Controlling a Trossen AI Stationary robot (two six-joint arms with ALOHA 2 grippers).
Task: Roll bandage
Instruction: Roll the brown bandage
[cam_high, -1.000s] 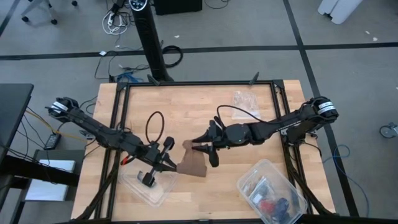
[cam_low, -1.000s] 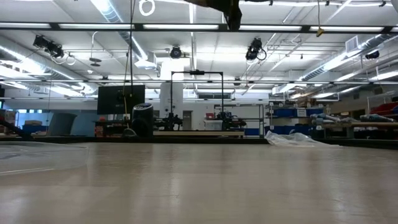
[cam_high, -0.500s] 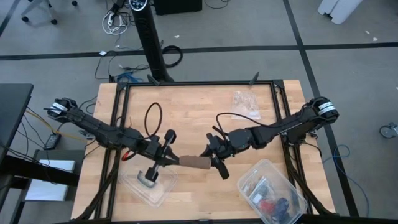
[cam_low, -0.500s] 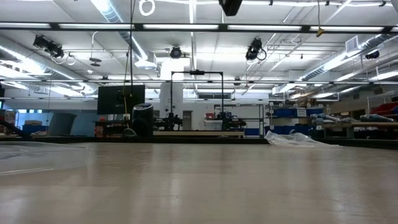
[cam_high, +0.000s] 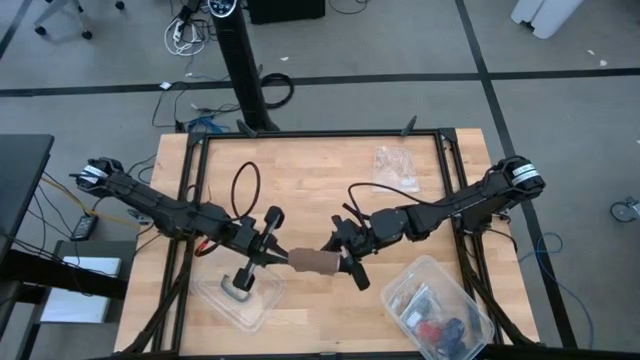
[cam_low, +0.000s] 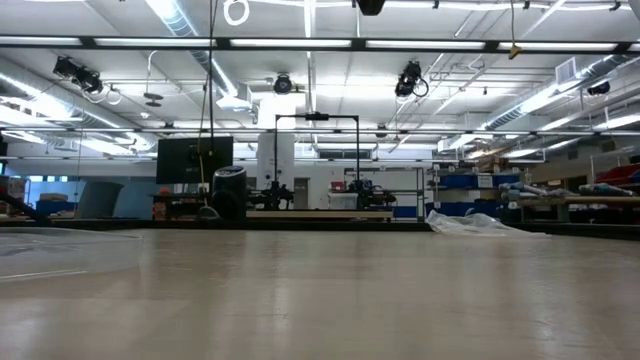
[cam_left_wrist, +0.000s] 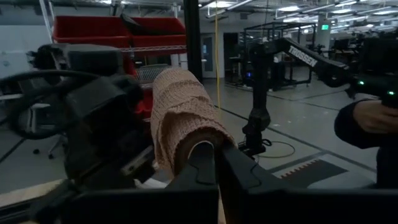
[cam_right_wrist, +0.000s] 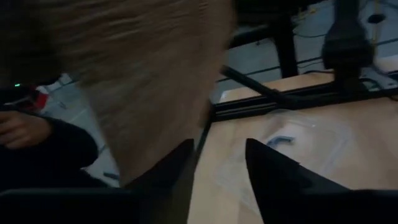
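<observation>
Hanging above mid-bench as a tight roll, the bandage (cam_high: 312, 262) had gone from a loose flap to a cylinder, so rolling looked nearly finished. The left claw (cam_high: 276, 256) stayed clamped on one end; the right claw (cam_high: 343, 263) apparently stood parted around the other. The writing "TROSSEN" was readable on a robot arm in the background.

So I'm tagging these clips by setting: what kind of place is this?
Most likely a robotics lab or workshop in a big industrial hall. The low view shows an open ceiling with strip lights and exposed ducts, a metal test frame and shelving; the high view shows a framed wooden workbench.
</observation>
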